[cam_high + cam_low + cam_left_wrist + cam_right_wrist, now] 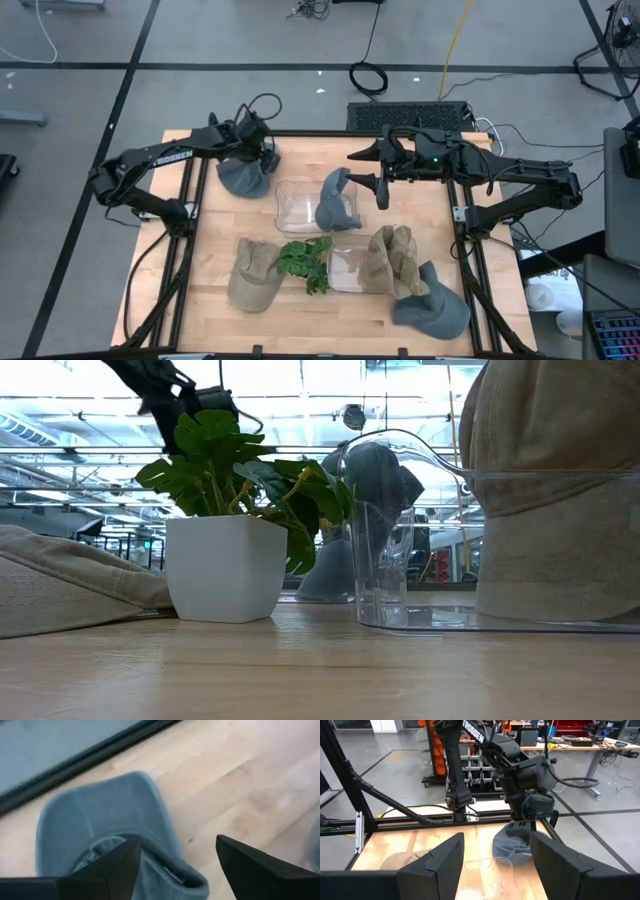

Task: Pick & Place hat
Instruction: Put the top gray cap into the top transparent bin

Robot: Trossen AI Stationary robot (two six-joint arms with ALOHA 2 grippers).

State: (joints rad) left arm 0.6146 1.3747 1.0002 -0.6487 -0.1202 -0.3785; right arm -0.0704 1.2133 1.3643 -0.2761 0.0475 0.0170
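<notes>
A blue-grey hat (245, 178) lies on the table's far left part, its open underside and strap up (100, 835). My left gripper (262, 152) hangs open just over it, slanting down, its fingers (120, 865) standing over the hat's rim; I see no touch. My right gripper (375, 178) is open and held high, level, over the far clear container (300, 205), in which a second blue-grey hat (338, 200) lies. A tan hat (392, 262) sits in the right part of the near clear container (345, 270).
A tan hat (255, 275) lies near left, and a small plant in a white pot (225, 565) stands beside it. Another blue-grey hat (432, 305) lies near right. Bare wood shows along the table's near edge and right side.
</notes>
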